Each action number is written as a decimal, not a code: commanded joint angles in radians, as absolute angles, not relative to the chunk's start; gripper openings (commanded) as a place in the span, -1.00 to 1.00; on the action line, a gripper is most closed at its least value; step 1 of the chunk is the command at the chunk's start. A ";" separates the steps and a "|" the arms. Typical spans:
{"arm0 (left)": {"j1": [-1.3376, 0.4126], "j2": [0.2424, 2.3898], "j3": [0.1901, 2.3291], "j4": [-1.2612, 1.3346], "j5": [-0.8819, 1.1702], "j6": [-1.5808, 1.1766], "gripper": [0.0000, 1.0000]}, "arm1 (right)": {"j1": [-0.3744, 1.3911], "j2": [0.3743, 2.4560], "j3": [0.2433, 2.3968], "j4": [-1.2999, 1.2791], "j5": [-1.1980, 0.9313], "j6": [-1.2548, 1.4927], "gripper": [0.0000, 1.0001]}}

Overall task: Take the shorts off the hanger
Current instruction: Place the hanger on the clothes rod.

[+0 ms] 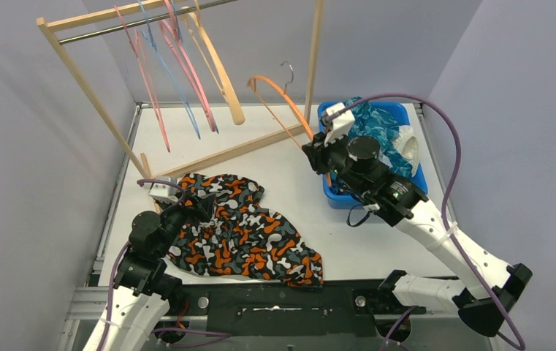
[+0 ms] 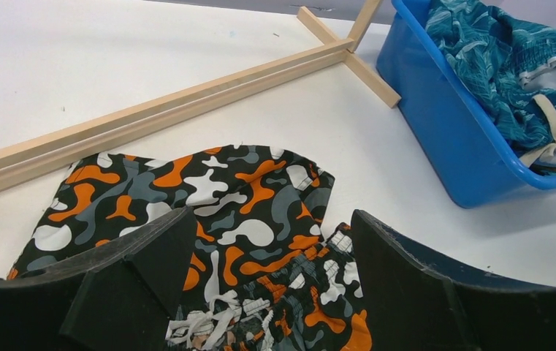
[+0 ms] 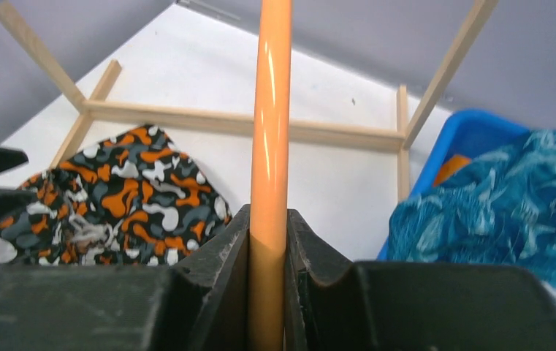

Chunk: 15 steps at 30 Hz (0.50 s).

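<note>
The orange-black-white camouflage shorts [image 1: 242, 234] lie spread flat on the white table, off the hanger. My left gripper [image 1: 200, 207] hovers at their left edge. In the left wrist view its fingers [image 2: 406, 285] stand wide apart, open [image 2: 271, 248] over the waistband and white drawstring of the shorts [image 2: 209, 190]. My right gripper [image 1: 313, 155] is shut on the bare orange hanger [image 1: 282, 99], held up beside the bin. In the right wrist view the hanger's bar [image 3: 271, 131] runs straight up between the closed jaws [image 3: 267, 234], with the shorts [image 3: 128, 183] lying below to the left.
A blue bin [image 1: 348, 199] at the right holds teal leaf-print shorts [image 1: 373, 124] and pale fabric. The wooden rack [image 1: 223, 153] stands at the back with pink, blue and wooden hangers [image 1: 187, 66] on its rail. Its base bars [image 2: 187, 102] cross the table behind the shorts.
</note>
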State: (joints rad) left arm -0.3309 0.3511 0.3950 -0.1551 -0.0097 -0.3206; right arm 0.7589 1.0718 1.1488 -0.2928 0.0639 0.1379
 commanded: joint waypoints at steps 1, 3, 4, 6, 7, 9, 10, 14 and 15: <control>-0.328 0.363 0.448 -0.134 -0.025 -0.307 0.55 | 0.756 1.185 1.353 -0.193 0.112 0.060 -1.00; -0.328 0.369 0.449 -0.135 -0.023 -0.306 0.55 | 0.755 1.257 1.455 -0.226 0.126 0.049 -1.00; -0.328 0.372 0.449 -0.134 -0.023 -0.306 0.55 | 0.758 1.292 1.503 -0.238 0.125 0.038 -1.00; -0.328 0.378 0.451 -0.136 -0.024 -0.305 0.55 | 0.761 1.342 1.575 -0.235 0.122 0.022 -1.00; -0.328 0.382 0.452 -0.136 -0.024 -0.305 0.55 | 0.766 1.365 1.605 -0.229 0.133 0.013 -1.00; -0.328 0.386 0.454 -0.138 -0.022 -0.303 0.55 | 0.773 1.411 1.668 -0.220 0.157 -0.010 -1.00; -0.328 0.388 0.453 -0.138 -0.018 -0.301 0.55 | 0.780 1.432 1.699 -0.212 0.183 -0.013 -1.00; -0.327 0.390 0.451 -0.133 -0.013 -0.298 0.55 | 0.810 1.548 1.877 -0.233 0.191 -0.082 -1.00; -0.327 0.390 0.452 -0.133 -0.013 -0.298 0.55 | 0.811 1.583 1.939 -0.263 0.184 -0.095 -1.00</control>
